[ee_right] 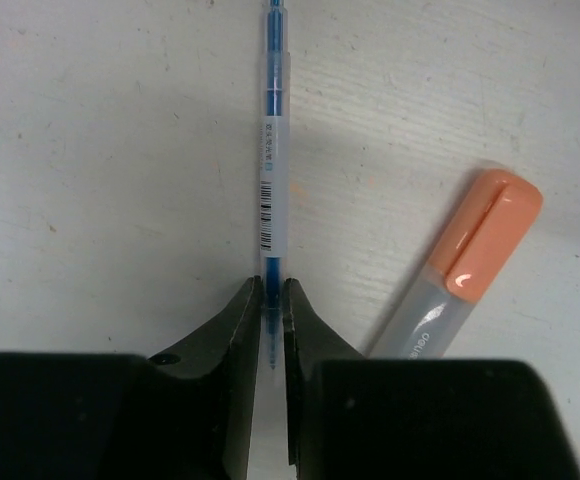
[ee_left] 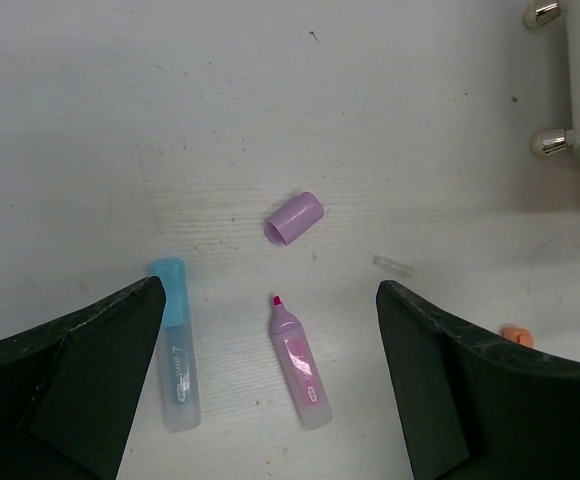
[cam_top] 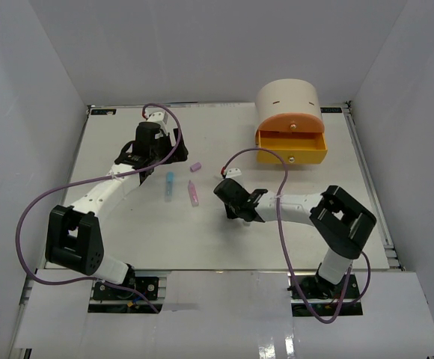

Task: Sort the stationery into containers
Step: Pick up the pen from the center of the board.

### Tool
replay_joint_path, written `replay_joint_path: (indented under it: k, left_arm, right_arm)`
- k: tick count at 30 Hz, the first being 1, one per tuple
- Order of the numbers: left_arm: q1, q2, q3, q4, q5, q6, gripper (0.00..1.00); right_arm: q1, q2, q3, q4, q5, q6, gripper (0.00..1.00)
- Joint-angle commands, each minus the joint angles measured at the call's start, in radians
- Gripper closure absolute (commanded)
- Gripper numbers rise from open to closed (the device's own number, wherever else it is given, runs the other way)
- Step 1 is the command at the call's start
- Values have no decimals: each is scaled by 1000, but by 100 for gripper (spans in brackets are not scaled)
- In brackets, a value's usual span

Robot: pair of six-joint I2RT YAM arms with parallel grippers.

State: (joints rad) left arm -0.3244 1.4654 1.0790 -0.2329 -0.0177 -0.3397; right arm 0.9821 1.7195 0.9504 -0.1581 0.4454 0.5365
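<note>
Right pincer (ee_right: 273, 290) clenched on the thin blue pen (ee_right: 272, 170), low on the counter (cam_top: 202, 247), gripping near one end. An orange-capped marker (ee_right: 470, 260) lies just beside it, not touching. To do this well: lift straight up and keep the pen level, since an end grip may let it droop or swivel. Further out, the left pincer (ee_left: 270, 300) is spread wide and holds nothing, over a blue marker (ee_left: 175, 360), pink marker (ee_left: 298, 365) and purple cap (ee_left: 293, 217). Farthest, the cream organiser (cam_top: 287, 97) has a drawer (cam_top: 292, 155) pulled out, the likely drop spot.

High rear overview, two close downward wrist views
</note>
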Motion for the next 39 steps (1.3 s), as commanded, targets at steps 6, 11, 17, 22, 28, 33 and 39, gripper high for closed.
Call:
replay_joint_path:
  k: [6,11,17,22,28,33,39]
  left_arm:
    - [1,-34,18,7,128,-18,2]
    - [1,-66,10,21,240,-80,2]
    - [-1,-181,-108,141,413,-183,2]
    - [-16,-260,-177,220,499,-243,2]
    - [-94,-307,-191,286,535,-291,3]
    - [-189,-320,-229,351,470,-297,7]
    - [-257,-317,-289,495,391,-347,12]
  right_arm:
    - [-2,-158,-68,-6,56,0,92]
    - [-2,-314,-111,78,44,-75,92]
    - [-2,-489,-180,265,23,-154,92]
    - [-2,-577,-245,402,-33,-249,92]
    - [-2,-632,-309,541,-86,-277,92]
    - [-2,-655,-332,627,-111,-274,92]
    - [0,-669,-364,736,-135,-222,92]
